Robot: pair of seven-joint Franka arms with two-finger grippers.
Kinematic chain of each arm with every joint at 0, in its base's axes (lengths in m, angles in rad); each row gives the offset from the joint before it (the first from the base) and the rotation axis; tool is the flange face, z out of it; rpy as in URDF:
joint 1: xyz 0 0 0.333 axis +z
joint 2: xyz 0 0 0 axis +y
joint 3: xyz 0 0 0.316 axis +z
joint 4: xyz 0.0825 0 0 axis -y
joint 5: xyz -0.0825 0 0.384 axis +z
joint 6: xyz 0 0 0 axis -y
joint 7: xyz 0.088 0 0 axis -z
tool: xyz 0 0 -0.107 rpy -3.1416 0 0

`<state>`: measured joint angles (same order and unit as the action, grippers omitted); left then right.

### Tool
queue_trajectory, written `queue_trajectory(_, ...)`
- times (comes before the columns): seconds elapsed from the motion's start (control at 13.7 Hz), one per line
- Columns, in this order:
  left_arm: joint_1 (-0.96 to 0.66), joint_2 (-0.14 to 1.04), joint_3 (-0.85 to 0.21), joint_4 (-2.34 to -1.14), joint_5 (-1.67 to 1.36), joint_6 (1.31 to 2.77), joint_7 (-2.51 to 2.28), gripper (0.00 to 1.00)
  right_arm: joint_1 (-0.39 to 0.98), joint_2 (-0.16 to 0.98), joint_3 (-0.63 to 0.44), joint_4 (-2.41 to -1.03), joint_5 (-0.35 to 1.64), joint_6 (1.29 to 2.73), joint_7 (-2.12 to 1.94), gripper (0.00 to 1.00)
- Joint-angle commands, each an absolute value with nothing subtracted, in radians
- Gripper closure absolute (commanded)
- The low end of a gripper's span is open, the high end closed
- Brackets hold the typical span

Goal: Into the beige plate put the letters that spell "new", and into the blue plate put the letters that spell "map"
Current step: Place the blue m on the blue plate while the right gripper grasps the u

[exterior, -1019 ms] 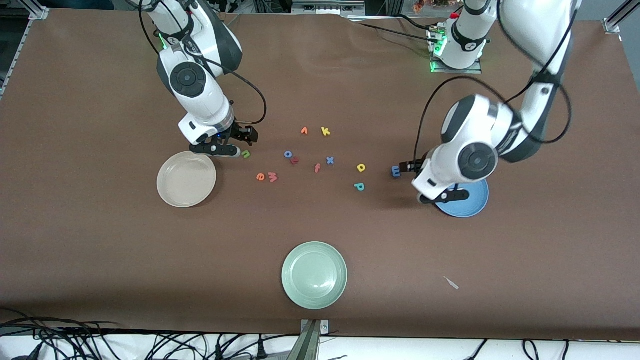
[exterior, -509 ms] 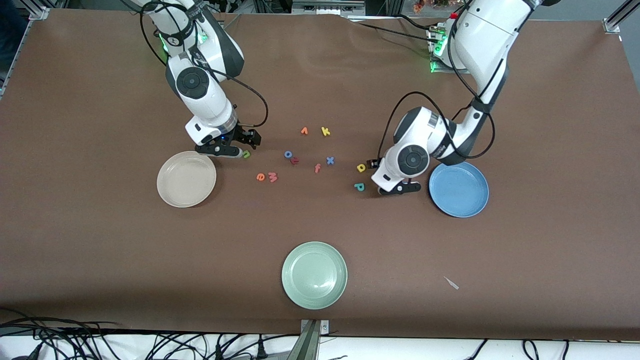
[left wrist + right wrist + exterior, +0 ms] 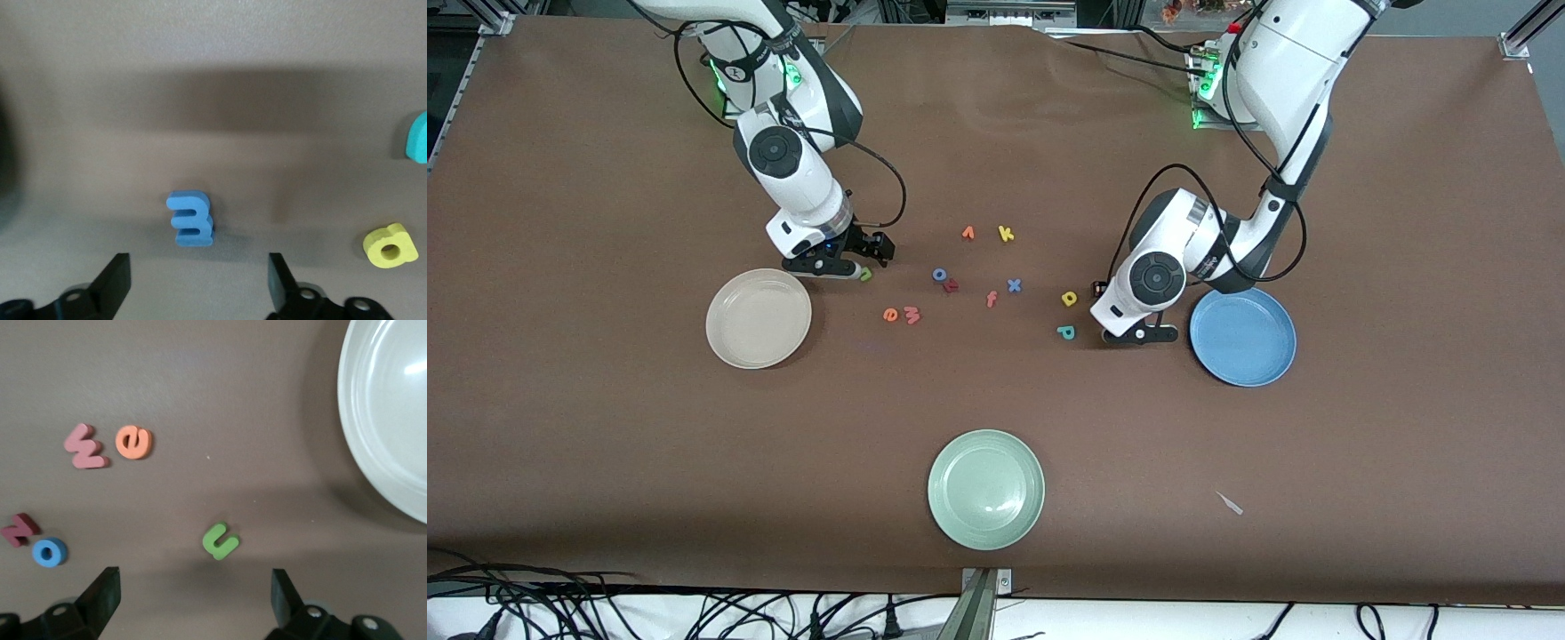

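In the left wrist view the blue m point(image 3: 191, 219) lies on the brown table just ahead of my open left gripper point(image 3: 199, 283), outside its fingers. The yellow a point(image 3: 390, 246) and teal p point(image 3: 419, 137) lie off to one side. From the front, the left gripper point(image 3: 1136, 335) is low beside the blue plate point(image 3: 1242, 336) and the arm hides the m. My right gripper point(image 3: 193, 593) is open just short of the green n point(image 3: 220, 541), beside the beige plate point(image 3: 393, 420). The orange e point(image 3: 134, 443) and pink w point(image 3: 85, 447) lie together on the table.
A blue o point(image 3: 940, 274), dark red letter point(image 3: 951, 285), orange f point(image 3: 991, 299), blue x point(image 3: 1014, 285), yellow k point(image 3: 1006, 234) and another orange letter point(image 3: 967, 233) are scattered mid-table. A pale green plate point(image 3: 985, 489) sits nearest the front camera.
The left arm swung from over the blue plate's edge toward the middle of the table and now covers the blue m. The right arm shifted slightly toward the green n.
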<state>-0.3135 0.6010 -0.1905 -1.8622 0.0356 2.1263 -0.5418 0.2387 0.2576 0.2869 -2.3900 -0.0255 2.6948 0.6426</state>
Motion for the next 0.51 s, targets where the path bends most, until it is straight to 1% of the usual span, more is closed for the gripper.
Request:
queue_trajectory(0.0,-0.304,0.61,-0.19,-1.882,0.061,2.173,-0.522,0.3,0.239,0.274,0.291,-2.414,-0.051,2.752,0.664,0.0)
queue_trajectory(0.07,-0.304,0.612,-0.19,-1.881,0.061,2.177,-0.522,0.41,0.239,0.279,0.291,-2.422,-0.058,2.767,0.663,0.0)
queue_trajectory(0.15,-0.302,0.611,-0.19,-1.881,0.061,2.177,-0.522,0.47,0.239,0.287,0.291,-2.427,-0.066,2.781,0.663,0.0)
queue_trajectory(0.22,-0.298,0.611,-0.19,-1.878,0.061,2.177,-0.52,0.57,0.239,0.297,0.29,-2.43,-0.08,2.789,0.663,0.0)
queue_trajectory(0.36,-0.296,0.611,-0.186,-1.87,0.063,2.18,-0.509,0.65,0.239,0.327,0.285,-2.431,-0.1,2.83,0.663,0.0)
queue_trajectory(0.44,-0.299,0.614,-0.186,-1.867,0.063,2.196,-0.509,0.77,0.239,0.339,0.284,-2.43,-0.115,2.845,0.658,0.0)
